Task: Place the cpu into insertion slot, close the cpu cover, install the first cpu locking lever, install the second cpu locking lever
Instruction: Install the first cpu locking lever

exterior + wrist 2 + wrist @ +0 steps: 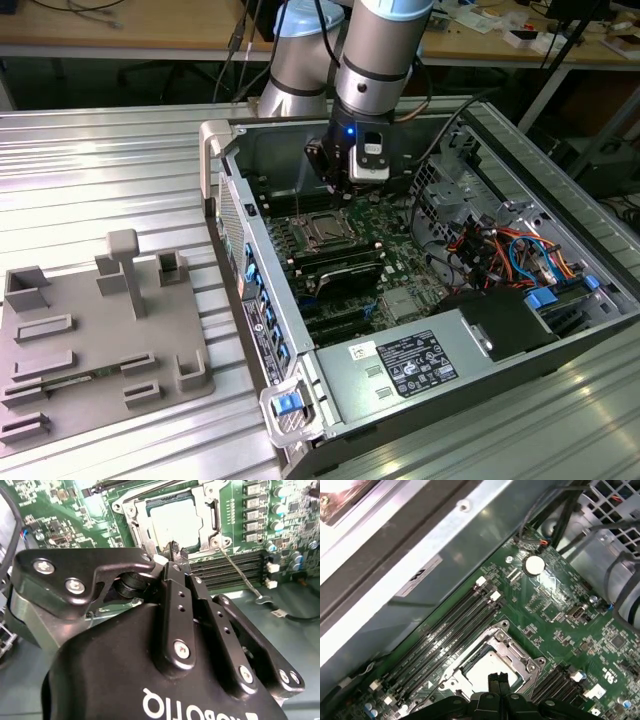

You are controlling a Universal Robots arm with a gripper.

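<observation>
Fingers [175, 550] are pressed together with nothing between them, their tips hanging just over one edge of the cover [209, 510], inside the open computer case [270, 150]. The cover appears to lie flat over the socket [322, 228]. The chip [175, 521] shows pale through its window, so it sits in place. One thin wire lever [241, 576] slants away across the memory slots [250, 562] and looks unhooked. Slipping is the main risk, I judge: narrow closed tips pushing a springy wire could skid off it and strike the green circuit board [60, 525] or the chip's top. If the cover is not fully seated, forcing the lever may strain the socket beneath.
</observation>
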